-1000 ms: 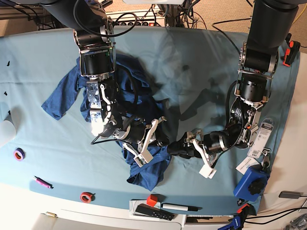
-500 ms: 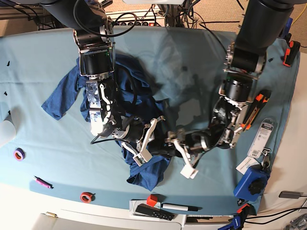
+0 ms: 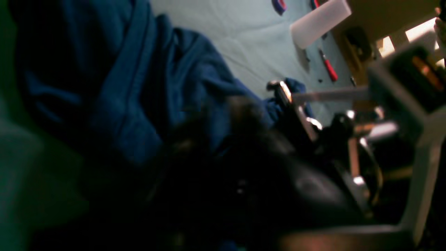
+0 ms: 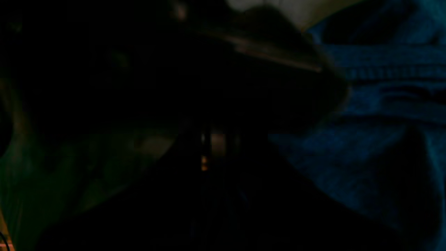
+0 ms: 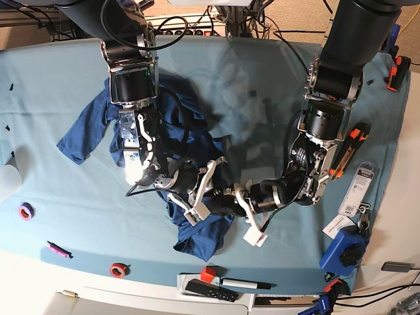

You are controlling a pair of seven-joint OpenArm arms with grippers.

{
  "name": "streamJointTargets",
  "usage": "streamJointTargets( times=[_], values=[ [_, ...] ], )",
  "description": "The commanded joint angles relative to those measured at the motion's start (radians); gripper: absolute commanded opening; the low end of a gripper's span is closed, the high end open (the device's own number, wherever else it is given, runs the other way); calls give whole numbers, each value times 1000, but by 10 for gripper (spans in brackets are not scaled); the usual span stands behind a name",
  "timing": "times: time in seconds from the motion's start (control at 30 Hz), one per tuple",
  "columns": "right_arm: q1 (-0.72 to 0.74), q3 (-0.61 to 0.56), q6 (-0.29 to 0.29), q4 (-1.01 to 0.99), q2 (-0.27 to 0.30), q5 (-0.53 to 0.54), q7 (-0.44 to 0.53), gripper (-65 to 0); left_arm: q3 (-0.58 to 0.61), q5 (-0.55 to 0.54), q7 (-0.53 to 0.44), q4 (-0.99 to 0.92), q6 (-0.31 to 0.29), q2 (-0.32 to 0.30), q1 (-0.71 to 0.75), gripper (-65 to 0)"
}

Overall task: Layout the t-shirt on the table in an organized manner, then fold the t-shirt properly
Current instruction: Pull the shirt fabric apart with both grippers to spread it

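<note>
The left gripper [image 5: 244, 209] has moved in from the right and is closing on the t-shirt [image 5: 167, 131], crumpled left of centre on the table [image 5: 275, 79]. The right gripper [image 5: 200, 190] stays pinched on it, so spreading can soon begin.

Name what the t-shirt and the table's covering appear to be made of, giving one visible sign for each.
The t-shirt: soft dark navy knit, matte; it bunches into deep folds, and ribbed stitching shows in the right wrist view.
The table covering: thin light teal cloth, matte, probably woven; it lies nearly flat with faint creases.
</note>
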Motion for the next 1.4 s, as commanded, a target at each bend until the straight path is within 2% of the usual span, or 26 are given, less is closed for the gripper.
streamJointTargets(
  times=[0.0,0.1,0.13,0.17,0.33,0.47,0.5,0.57,0.6,0.63,0.73,0.97,1.1,1.2,1.37],
  values=[
    [37,3,9,20,-5,54,35,-650,-1,4,-15,13,5,-3,-30,-650],
    [37,3,9,20,-5,107,2,-446,-1,4,-16,13,5,-3,-30,-650],
    [37,3,9,20,-5,121,-5,-407,-1,5,-16,13,5,-3,-30,-650],
    [37,3,9,20,-5,132,-13,-396,-1,5,-16,13,5,-3,-30,-650],
    [37,3,9,20,-5,189,-58,-396,-1,37,-29,13,5,-4,-30,-650],
    [37,3,9,20,-5,283,-187,-394,-1,90,-34,13,5,-13,-30,-650],
    [37,3,9,21,-5,298,-222,-394,-1,101,-37,13,5,-15,-29,-600],
    [37,11,9,21,-5,294,-274,-394,-1,117,-42,13,5,-22,-26,-437],
    [37,25,9,21,-5,291,-287,-394,-1,117,-42,13,6,-27,-24,-382],
    [36,46,9,21,-5,286,-291,-394,-1,117,-43,13,19,-31,-21,-361],
    [37,156,9,21,-5,287,-272,-394,-1,117,-68,13,79,-48,-10,-362],
    [37,550,9,21,-5,287,-182,-394,-1,94,-67,13,95,-53,14,-357],
    [37,716,9,21,12,288,-182,-394,-1,86,-66,13,108,-30,14,-285],
    [37,771,9,21,45,290,-181,-394,-1,86,-67,13,125,-10,14,-284],
    [37,779,9,21,99,290,-181,-394,-1,86,-68,13,125,27,14,-285]
  ],
)
